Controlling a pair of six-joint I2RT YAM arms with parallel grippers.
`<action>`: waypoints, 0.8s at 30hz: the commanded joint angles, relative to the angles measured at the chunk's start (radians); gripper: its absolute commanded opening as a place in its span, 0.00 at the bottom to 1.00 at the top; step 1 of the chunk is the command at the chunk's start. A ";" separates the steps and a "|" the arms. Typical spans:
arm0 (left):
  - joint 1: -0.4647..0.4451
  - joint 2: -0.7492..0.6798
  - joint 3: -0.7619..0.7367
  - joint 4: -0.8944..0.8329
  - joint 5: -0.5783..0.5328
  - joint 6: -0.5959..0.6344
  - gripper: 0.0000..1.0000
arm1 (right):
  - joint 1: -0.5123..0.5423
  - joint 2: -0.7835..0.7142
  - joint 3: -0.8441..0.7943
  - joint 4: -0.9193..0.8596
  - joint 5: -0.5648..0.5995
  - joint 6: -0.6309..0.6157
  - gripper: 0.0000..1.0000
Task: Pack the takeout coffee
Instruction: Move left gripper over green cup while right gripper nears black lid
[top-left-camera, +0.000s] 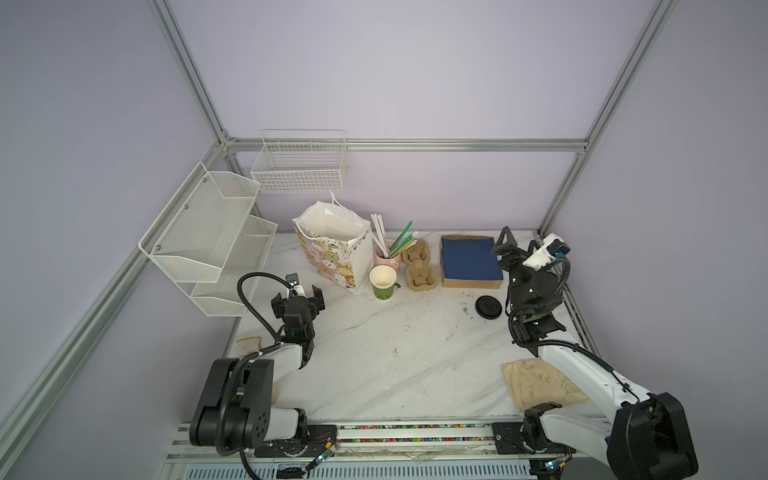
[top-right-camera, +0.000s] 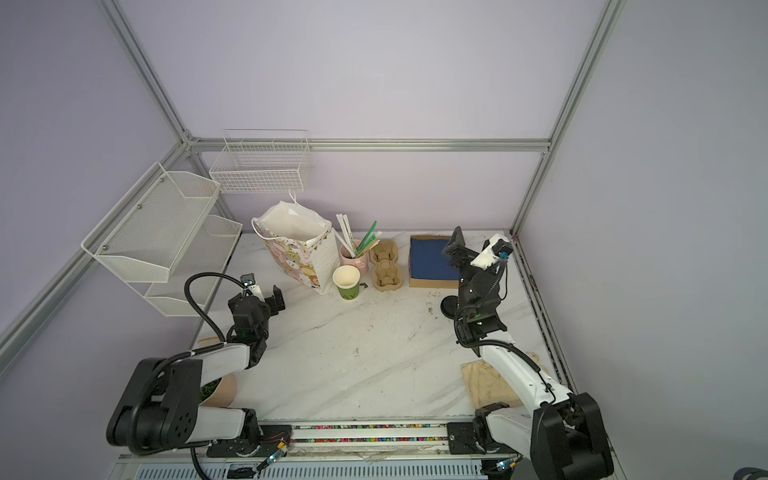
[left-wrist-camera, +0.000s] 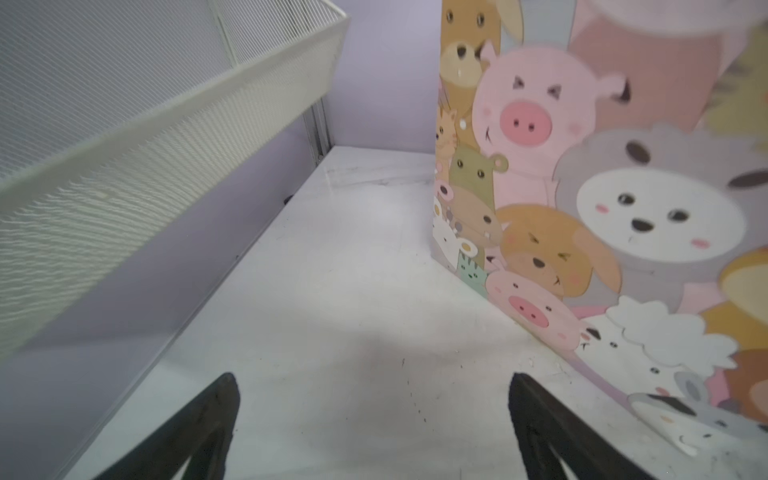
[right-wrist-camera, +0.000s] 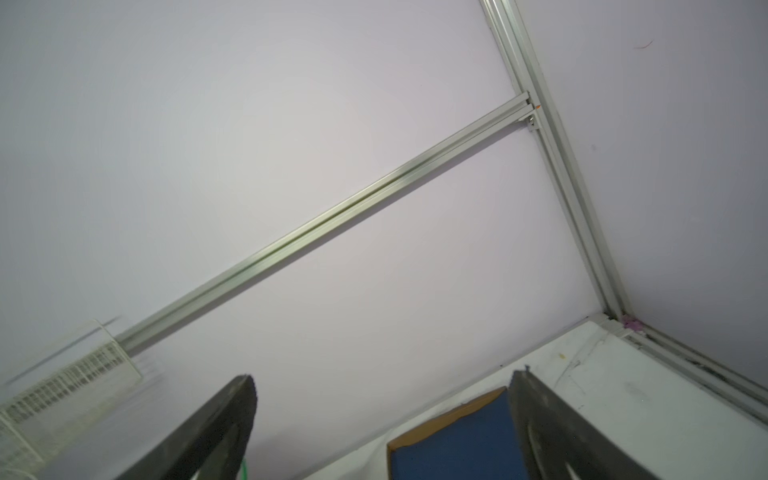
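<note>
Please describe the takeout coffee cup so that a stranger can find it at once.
On the marble table stands a cartoon-animal gift bag. The coffee cup is by its near right corner: olive green, white inside, while the pink mug behind holds straws.

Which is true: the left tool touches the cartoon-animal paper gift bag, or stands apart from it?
Apart. The left wrist view shows bare white marble table between the open left tool and the cartoon-animal paper gift bag.
</note>
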 joint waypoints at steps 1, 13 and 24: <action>-0.001 -0.184 0.149 -0.245 0.029 -0.149 1.00 | -0.002 -0.016 0.032 -0.186 -0.103 0.205 0.97; 0.001 -0.499 0.288 -0.659 0.487 -0.547 1.00 | 0.001 0.047 0.261 -0.711 -0.249 0.036 0.97; -0.210 -0.317 0.525 -1.053 0.371 -0.575 1.00 | 0.005 0.030 0.213 -0.866 -0.224 0.024 0.97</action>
